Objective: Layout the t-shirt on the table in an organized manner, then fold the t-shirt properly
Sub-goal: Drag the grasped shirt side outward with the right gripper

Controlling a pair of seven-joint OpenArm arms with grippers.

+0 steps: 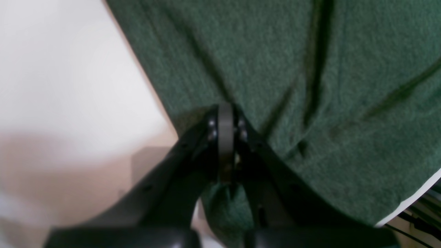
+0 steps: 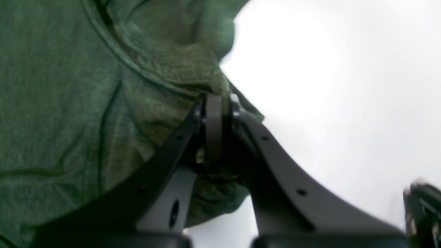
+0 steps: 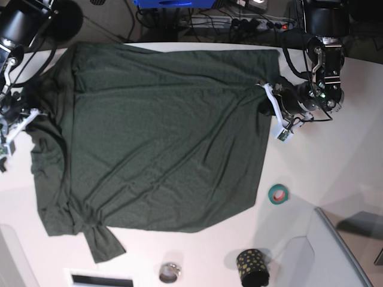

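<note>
White worktop [image 3: 335, 155] with a curved far edge. Spread across most of it, a dark green t-shirt [image 3: 155, 137], wrinkled, one sleeve bunched near the front edge. Beside the shirt's right side, a teal roll of tape [image 3: 277, 194]. Near the front edge, a black gold-dotted cup [image 3: 252, 267] and a small metal ring [image 3: 170, 272]. At the front right corner, a grey bin [image 3: 335, 251].

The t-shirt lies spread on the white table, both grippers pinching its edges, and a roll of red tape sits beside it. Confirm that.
Wrong on one point: the tape roll is teal, not red, as the base view shows. The rest holds: the t-shirt lies spread on the white table, with the left gripper and right gripper each pinching its edge.
</note>
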